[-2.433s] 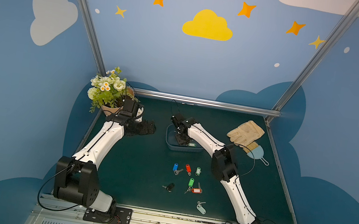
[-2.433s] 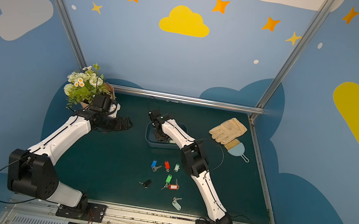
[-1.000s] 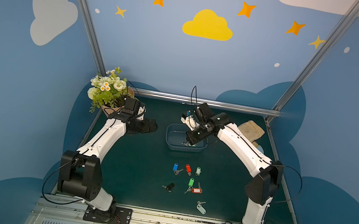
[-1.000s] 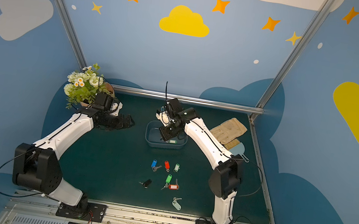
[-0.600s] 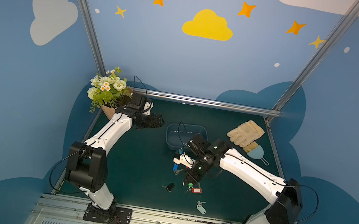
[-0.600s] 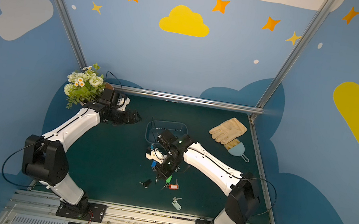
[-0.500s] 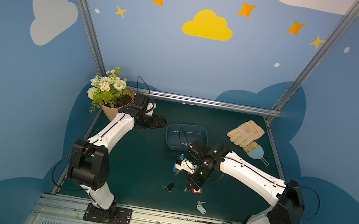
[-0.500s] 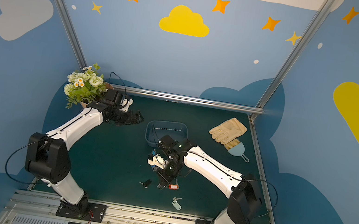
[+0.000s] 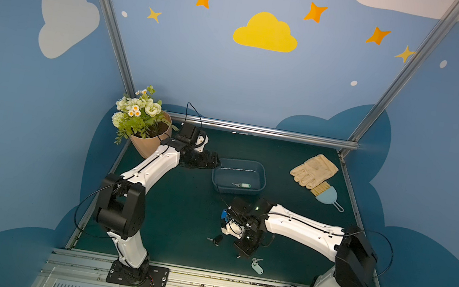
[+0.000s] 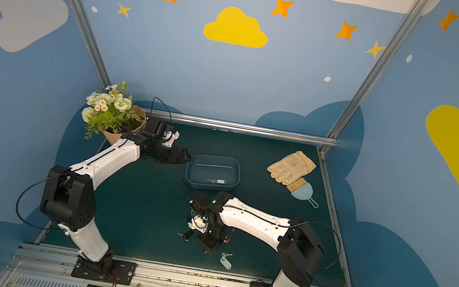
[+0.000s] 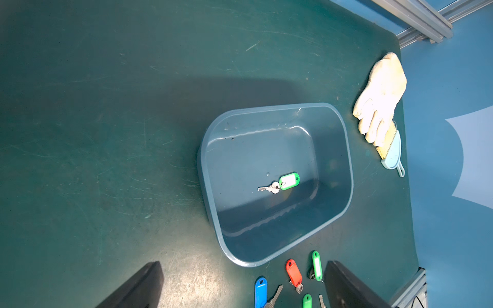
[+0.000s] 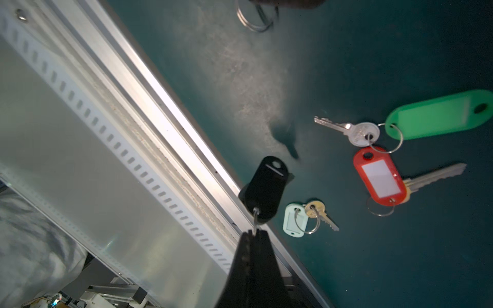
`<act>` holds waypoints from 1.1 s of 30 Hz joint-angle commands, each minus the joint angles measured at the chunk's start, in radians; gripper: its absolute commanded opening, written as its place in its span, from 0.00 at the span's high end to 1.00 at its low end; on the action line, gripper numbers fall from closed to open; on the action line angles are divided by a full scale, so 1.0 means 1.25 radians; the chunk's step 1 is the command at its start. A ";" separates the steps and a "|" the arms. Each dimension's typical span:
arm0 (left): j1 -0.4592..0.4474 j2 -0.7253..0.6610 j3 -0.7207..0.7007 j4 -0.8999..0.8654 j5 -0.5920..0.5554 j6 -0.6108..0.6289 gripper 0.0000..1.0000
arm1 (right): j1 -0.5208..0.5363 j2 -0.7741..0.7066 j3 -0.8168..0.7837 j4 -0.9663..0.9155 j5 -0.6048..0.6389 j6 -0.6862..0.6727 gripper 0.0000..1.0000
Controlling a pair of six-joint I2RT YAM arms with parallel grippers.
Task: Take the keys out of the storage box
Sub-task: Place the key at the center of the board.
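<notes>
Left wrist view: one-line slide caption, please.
One green-tagged key lies alone in the storage box; other tagged keys lie outside it on the green mat.

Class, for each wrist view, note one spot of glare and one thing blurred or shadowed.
Left wrist view: a white glare streak runs along the box wall; a broad shadow darkens the mat beside it. Right wrist view: the metal rail shines brightly; the key ring at the picture's edge is blurred.

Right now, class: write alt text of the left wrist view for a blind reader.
A single green-tagged key lies inside the blue storage box on the green table. More tagged keys lie outside the box, and the left gripper is open.
</notes>
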 commanded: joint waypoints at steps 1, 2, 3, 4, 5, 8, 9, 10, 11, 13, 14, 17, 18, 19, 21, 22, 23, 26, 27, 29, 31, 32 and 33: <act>-0.002 -0.034 -0.014 -0.008 0.005 0.023 0.00 | 0.012 0.026 -0.018 0.028 0.037 0.029 1.00; -0.002 -0.040 -0.020 -0.009 0.002 0.024 0.00 | 0.013 0.034 -0.025 0.036 0.041 0.033 1.00; -0.002 -0.045 -0.024 -0.010 0.001 0.026 0.00 | 0.013 0.038 -0.031 0.044 0.040 0.037 1.00; -0.001 -0.051 -0.030 -0.011 -0.002 0.027 0.00 | 0.015 0.042 -0.040 0.056 0.039 0.040 1.00; -0.002 -0.059 -0.036 -0.013 -0.003 0.028 0.00 | 0.018 0.042 -0.049 0.067 0.040 0.044 1.00; -0.002 -0.073 -0.049 -0.018 -0.013 0.032 0.00 | 0.030 0.041 -0.068 0.087 0.035 0.050 1.00; -0.002 -0.078 -0.052 -0.020 -0.015 0.033 0.00 | 0.036 0.041 -0.069 0.090 0.036 0.049 1.00; -0.002 -0.083 -0.056 -0.021 -0.020 0.034 0.00 | 0.041 0.042 -0.070 0.093 0.038 0.049 1.00; -0.001 -0.087 -0.060 -0.022 -0.021 0.036 0.00 | 0.045 0.043 -0.071 0.095 0.037 0.047 1.00; -0.002 -0.091 -0.066 -0.021 -0.023 0.036 0.00 | 0.050 0.046 -0.067 0.098 0.041 0.044 1.00; -0.002 -0.092 -0.067 -0.023 -0.023 0.037 0.00 | 0.053 0.047 -0.063 0.099 0.034 0.040 1.00; -0.002 -0.093 -0.067 -0.024 -0.025 0.038 0.00 | 0.073 0.042 -0.060 0.100 0.035 0.031 1.00; 0.000 -0.093 -0.068 -0.023 -0.026 0.038 0.00 | 0.080 0.040 -0.063 0.101 0.034 0.030 1.00; 0.000 -0.091 -0.067 -0.023 -0.025 0.039 0.00 | 0.087 0.038 -0.067 0.101 0.033 0.030 1.00; -0.001 -0.086 -0.067 -0.020 -0.025 0.039 0.00 | 0.095 0.035 -0.075 0.101 0.029 0.031 1.00; -0.001 -0.083 -0.067 -0.018 -0.024 0.039 0.00 | 0.099 0.034 -0.077 0.101 0.026 0.033 1.00; -0.001 -0.079 -0.066 -0.016 -0.022 0.037 0.00 | 0.102 0.031 -0.078 0.101 0.026 0.032 1.00; -0.001 -0.070 -0.062 -0.010 -0.015 0.035 0.00 | 0.108 0.027 -0.077 0.097 0.033 0.029 0.99; -0.001 -0.067 -0.061 -0.008 -0.014 0.035 0.00 | 0.108 0.030 -0.074 0.093 0.038 0.030 0.93; 0.000 -0.062 -0.058 -0.005 -0.013 0.033 0.00 | 0.106 0.033 -0.069 0.088 0.050 0.035 0.75; 0.000 -0.062 -0.056 -0.007 -0.013 0.035 0.00 | 0.103 0.028 -0.064 0.086 0.061 0.038 0.63; -0.001 -0.062 -0.055 -0.010 -0.014 0.037 0.00 | 0.098 0.023 -0.061 0.083 0.065 0.039 0.60; 0.000 -0.063 -0.054 -0.011 -0.016 0.038 0.00 | 0.093 0.017 -0.057 0.081 0.065 0.039 0.58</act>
